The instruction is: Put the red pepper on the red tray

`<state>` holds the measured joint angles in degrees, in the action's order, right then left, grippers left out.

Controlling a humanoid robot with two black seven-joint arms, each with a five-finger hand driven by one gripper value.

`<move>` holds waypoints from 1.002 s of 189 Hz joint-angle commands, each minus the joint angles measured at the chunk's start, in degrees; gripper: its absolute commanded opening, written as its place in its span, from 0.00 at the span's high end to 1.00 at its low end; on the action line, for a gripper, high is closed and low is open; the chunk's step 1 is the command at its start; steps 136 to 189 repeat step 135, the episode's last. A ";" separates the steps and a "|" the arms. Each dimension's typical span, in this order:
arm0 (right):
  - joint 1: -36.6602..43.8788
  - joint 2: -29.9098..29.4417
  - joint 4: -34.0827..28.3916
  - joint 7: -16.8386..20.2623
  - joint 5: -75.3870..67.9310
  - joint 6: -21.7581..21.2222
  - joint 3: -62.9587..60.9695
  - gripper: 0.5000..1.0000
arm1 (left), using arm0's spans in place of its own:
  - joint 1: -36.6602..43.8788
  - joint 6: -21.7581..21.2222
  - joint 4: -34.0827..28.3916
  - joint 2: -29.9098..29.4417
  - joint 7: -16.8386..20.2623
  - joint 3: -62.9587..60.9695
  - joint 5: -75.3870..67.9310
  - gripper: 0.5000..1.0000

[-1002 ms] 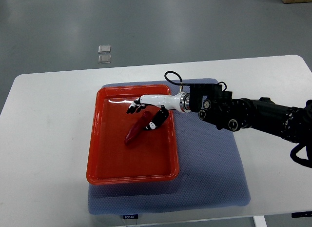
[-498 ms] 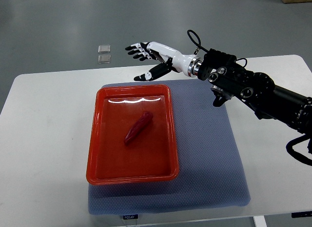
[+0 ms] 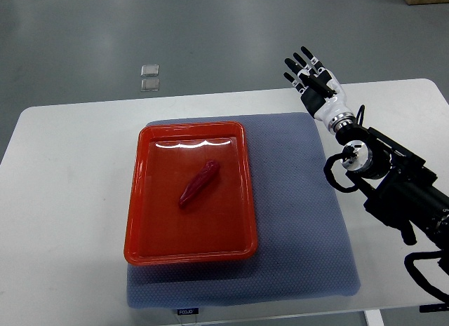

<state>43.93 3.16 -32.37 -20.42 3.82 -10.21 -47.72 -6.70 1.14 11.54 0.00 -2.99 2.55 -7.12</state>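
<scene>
Red pepper (image 3: 199,184) lies in red tray (image 3: 140,200), well apart from right hand (image 3: 313,80), which hovers empty, fingers spread. Pepper's long axis diagonal, from near-left to far-right.

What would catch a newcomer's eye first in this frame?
The red tray on the blue mat, with the red pepper lying diagonally near its middle. Next, the right hand, raised with fingers spread and empty, over the table's far edge, right of the tray.
</scene>
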 commanded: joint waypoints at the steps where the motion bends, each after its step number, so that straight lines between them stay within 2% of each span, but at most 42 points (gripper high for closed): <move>1: -1.39 0.01 0.11 -0.05 -0.75 -1.13 -0.10 0.16 | -0.07 0.00 0.15 0.00 0.00 0.00 0.09 0.00; 189: -1.66 1.15 0.11 -0.05 -0.75 -1.66 -0.18 0.16 | -0.07 0.00 0.33 0.00 0.00 0.00 0.00 0.00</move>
